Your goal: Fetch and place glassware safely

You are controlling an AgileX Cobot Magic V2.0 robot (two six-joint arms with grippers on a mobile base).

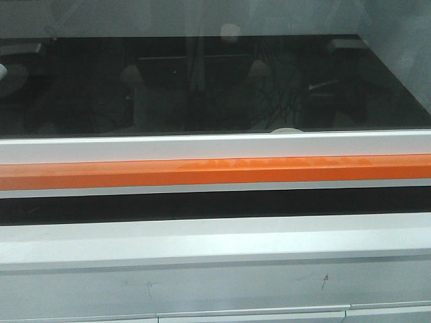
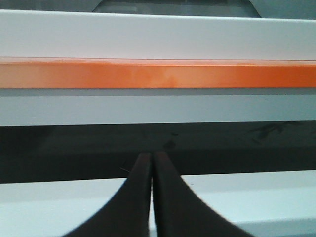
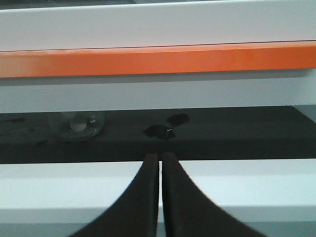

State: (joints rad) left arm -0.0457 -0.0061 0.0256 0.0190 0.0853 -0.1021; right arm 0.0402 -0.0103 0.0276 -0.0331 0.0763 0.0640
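The glassware (image 3: 77, 125), a squat clear jar with a pale round lid, sits inside a dark slot under the orange band (image 3: 158, 59), up and left of my right gripper (image 3: 160, 156). That gripper is shut and empty, its dark fingers (image 3: 148, 197) pressed together in front of the slot's white lower ledge. In the left wrist view, my left gripper (image 2: 151, 155) is shut too with nothing in it, facing the same dark slot. The jar is not visible in the left wrist view or the front view.
The front view shows a cabinet with a dark glass panel (image 1: 202, 87), an orange band (image 1: 215, 171), a dark slot (image 1: 215, 205) and white panels below. Dark smudges (image 3: 165, 127) lie on the slot floor, right of the jar.
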